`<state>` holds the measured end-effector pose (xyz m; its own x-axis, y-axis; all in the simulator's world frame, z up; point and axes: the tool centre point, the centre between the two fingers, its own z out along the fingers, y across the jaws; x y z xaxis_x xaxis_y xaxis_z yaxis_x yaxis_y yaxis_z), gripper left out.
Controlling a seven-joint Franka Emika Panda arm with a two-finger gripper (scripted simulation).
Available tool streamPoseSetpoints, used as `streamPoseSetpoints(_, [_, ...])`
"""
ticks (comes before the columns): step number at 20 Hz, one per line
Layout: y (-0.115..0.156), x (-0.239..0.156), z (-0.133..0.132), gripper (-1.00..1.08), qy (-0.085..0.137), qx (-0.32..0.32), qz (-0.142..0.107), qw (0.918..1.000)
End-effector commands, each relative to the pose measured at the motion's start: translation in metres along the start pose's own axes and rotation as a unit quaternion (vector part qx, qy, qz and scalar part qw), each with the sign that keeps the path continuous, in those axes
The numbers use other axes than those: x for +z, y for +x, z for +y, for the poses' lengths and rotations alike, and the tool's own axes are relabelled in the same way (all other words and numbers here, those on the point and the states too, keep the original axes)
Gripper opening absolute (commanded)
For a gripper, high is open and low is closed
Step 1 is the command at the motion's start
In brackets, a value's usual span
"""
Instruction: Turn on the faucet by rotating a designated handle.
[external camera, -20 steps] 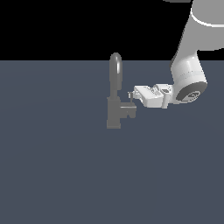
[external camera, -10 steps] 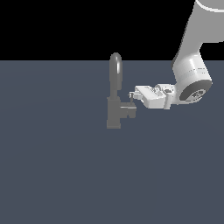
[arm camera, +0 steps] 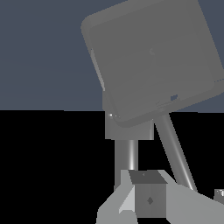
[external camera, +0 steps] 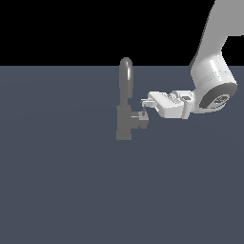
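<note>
Gripper (external camera: 144, 106) first: it reaches in sideways from the exterior view's right, its tips right at the short stub on the side of the faucet (external camera: 125, 112). Whether it is released or clenched cannot be told from either view; the tips are too small in the exterior view, and the wrist view shows only pale finger shapes low in the frame with a dark block between them.

Just beyond the tips lies the handle (external camera: 141, 116), a thin short lever on that stub, sticking out of the blocky body toward the exterior view's right. Gripper and handle look touching or very nearly so, but contact cannot be confirmed. In the wrist view the faucet (arm camera: 151, 61) fills much of the frame as a big grey slab seen very close.

Further out, the faucet stands upright on the dark table (external camera: 57, 181), its tall arched spout rising above the body, well clear of anything else.

As a judgement, the handle should behave as a rigid, hard part that turns about its stub and does not flex. Its matte grey surface is small and thin, so slipping off is the likely failure. Holding or pushing near the lever's free end, away from the stub, gives the best leverage. The spout is not the part to grasp.
</note>
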<state>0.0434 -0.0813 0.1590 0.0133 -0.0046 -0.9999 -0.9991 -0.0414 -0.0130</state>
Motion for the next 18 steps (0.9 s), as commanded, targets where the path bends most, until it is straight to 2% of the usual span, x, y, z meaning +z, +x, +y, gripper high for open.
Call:
streamPoseSetpoints(1, [0.002, 0.000, 0.004, -1.00, 0.000, 0.001, 0.000, 1.0000])
streamPoseSetpoints(15, [0.029, 0.000, 0.053, -1.00, -0.002, 0.005, -0.002, 1.0000])
streamPoseSetpoints(16, [0.029, 0.000, 0.053, -1.00, -0.002, 0.005, -0.002, 1.0000])
streamPoseSetpoints(17, [0.014, 0.000, 0.039, -1.00, -0.001, -0.011, 0.001, 0.9999])
streamPoseSetpoints(18, [0.021, 0.000, 0.042, -1.00, -0.001, -0.009, 0.001, 1.0000])
